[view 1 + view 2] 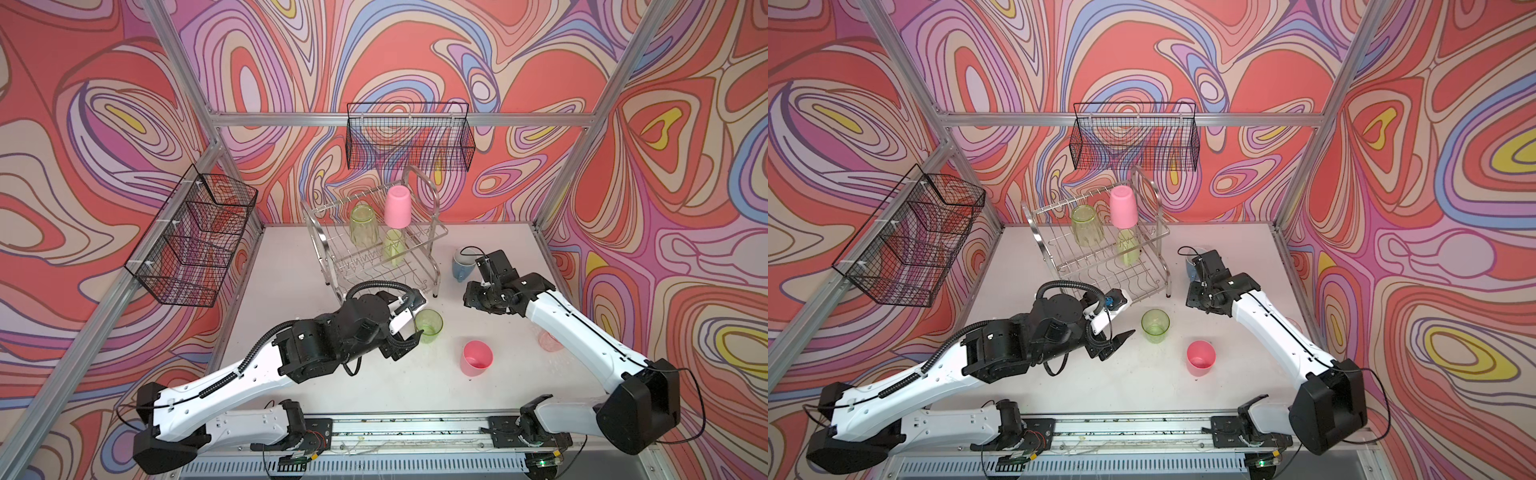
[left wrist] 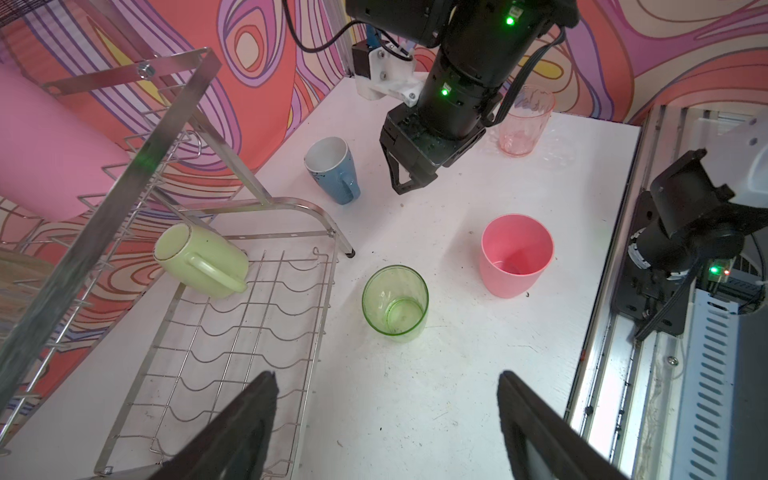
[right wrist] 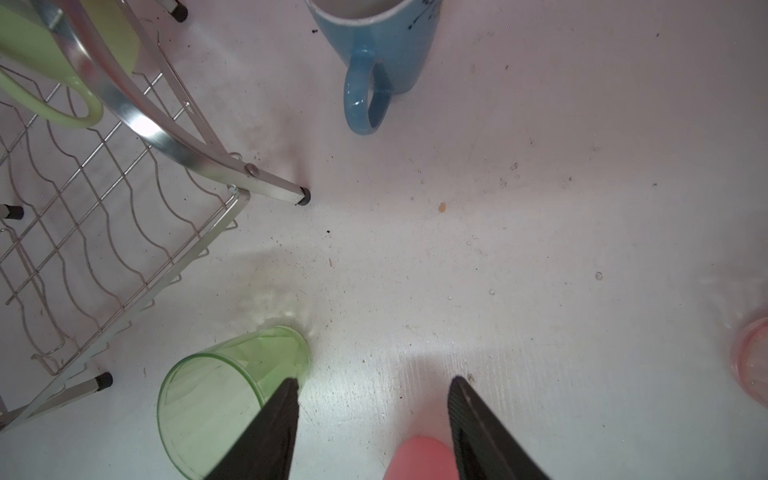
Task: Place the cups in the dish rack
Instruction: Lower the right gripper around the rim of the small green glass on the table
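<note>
The left gripper [image 2: 386, 376], in front of the dish rack [image 2: 270, 202], gapes empty near a loose green cup [image 1: 1155, 326]. The rack holds 3 of 7 cups: an upturned green cup [image 1: 363, 226] and upturned pink tumbler [image 1: 397, 206] on top, a pale-green mug [image 2: 203, 259] below. 4 remain on the table [image 1: 1142, 395]: that loose cup, a loose pink tumbler [image 1: 1201, 358], a blue mug [image 2: 332, 170] right of the rack, and a pinkish cup [image 2: 525, 120] farther right. The right gripper [image 3: 374, 380], near the blue mug, stands parted, empty.
</note>
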Robot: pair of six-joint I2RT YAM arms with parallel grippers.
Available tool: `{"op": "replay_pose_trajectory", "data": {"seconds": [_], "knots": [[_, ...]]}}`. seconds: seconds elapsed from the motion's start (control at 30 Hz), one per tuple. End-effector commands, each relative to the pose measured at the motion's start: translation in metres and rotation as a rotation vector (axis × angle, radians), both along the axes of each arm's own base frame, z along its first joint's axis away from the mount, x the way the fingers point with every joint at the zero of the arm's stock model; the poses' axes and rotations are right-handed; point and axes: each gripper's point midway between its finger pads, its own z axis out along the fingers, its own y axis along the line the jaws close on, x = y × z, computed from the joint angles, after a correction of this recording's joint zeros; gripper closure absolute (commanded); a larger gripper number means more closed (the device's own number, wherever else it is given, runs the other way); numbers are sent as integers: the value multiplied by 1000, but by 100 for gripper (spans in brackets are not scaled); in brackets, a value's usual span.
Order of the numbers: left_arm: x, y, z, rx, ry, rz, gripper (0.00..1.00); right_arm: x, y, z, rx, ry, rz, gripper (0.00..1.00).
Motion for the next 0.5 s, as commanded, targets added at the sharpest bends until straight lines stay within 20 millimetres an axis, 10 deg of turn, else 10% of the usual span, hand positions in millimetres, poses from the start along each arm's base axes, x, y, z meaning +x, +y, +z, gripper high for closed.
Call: {"op": "replay_pose_trajectory", "data": {"seconds": [0.0,0.47], "knots": [[-2,0,-2,37,-8,24,15,2,4,-1,16,-13,19,41],[-19,8,-35,55,79,102,16,1,62,-13,-20,4,259,49]]}}
